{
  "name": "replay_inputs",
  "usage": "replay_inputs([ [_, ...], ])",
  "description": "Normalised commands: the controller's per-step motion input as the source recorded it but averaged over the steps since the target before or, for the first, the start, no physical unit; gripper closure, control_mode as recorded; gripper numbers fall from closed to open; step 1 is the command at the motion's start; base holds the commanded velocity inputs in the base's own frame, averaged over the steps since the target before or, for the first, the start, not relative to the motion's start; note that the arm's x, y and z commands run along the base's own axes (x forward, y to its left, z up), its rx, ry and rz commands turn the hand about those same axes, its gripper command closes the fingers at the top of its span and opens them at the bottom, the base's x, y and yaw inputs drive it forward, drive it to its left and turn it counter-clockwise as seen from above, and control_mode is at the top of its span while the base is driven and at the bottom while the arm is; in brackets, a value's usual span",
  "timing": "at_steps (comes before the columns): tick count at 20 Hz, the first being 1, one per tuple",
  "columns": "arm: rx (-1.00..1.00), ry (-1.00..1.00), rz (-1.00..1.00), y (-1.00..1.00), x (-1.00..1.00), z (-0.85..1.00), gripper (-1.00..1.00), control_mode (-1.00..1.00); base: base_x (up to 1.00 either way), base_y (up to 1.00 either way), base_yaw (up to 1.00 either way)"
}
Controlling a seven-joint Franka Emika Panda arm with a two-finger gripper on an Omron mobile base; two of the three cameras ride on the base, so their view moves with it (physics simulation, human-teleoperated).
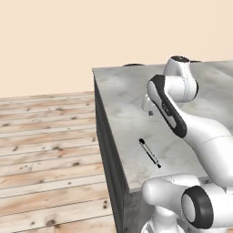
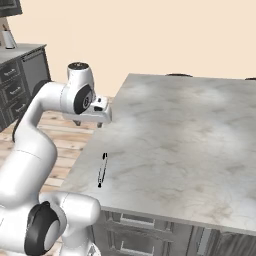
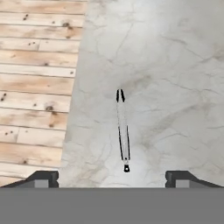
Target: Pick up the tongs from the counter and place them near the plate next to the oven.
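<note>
The gripper hung above the desk, its two fingertips spread wide apart at the bottom corners of the hand view. It held nothing and touched nothing; there was clear air between it and the stone.

Below it lay the tongs, flat on the light grey marbled top. They looked like a thin, long rod: black along the edges, with a pale metallic strip down the middle and a small dark tip at one end.

In the left base view the tongs sat near the desk's left edge and toward its near end, with the wooden floor just beyond that edge. Their long axis ran roughly along that edge, slanting a little, one end toward the robot's base and the other end away from it. In the right base view the tongs lay almost straight fore and aft, just below the gripper.
</note>
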Motion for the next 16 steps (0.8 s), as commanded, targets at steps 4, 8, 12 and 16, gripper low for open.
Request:
replay_inputs([
  [4, -0.03, 0.03, 0.0, -0.07, 0.0, -0.65, -1.0, -1.0, 0.0, 0.0, 0.0],
  [8, -0.06, 0.03, 0.0, 0.0, 0.0, -0.64, -1.0, -1.0, 0.0, 0.0, 0.0],
  [12, -0.1, 0.02, 0.0, 0.0, 0.04, -0.6, -1.0, -1.0, 0.0, 0.0, 0.0],
  [16, -0.06, 0.04, 0.0, 0.0, 0.13, -0.52, -1.0, -1.0, 0.0, 0.0, 0.0],
])
